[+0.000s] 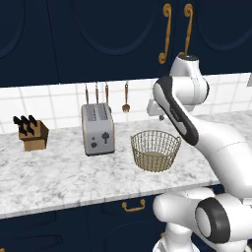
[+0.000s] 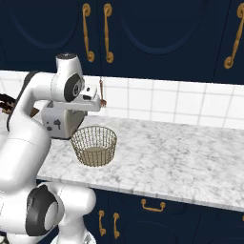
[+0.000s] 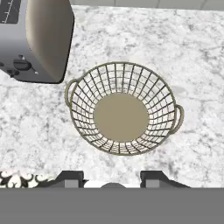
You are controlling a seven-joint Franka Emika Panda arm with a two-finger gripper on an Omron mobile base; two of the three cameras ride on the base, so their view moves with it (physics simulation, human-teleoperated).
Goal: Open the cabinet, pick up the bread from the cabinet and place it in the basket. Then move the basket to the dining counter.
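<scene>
The cabinet [image 1: 113, 34] [image 2: 157, 33] is dark navy, and its arched doors with curved brass handles [image 1: 167, 32] are shut. The bread is hidden. Under the cabinet, the round wire basket [image 1: 155, 150] [image 2: 94, 145] [image 3: 122, 109] stands upright and empty on a white-grey marbled counter [image 1: 64, 172] [image 2: 181, 157]. I cannot tell whether this is the dining counter. My gripper [image 3: 113, 179] hangs above the basket's near rim and points straight down. Its two fingertips stand apart with nothing between them.
A grey toaster [image 1: 98, 129] [image 2: 57, 121] [image 3: 39, 39] stands just left of the basket. A knife block [image 1: 32, 134] sits further left. Utensils [image 1: 126, 98] hang on the tiled wall. Navy drawers with brass pulls [image 1: 134, 206] [image 2: 152, 206] lie below the counter edge.
</scene>
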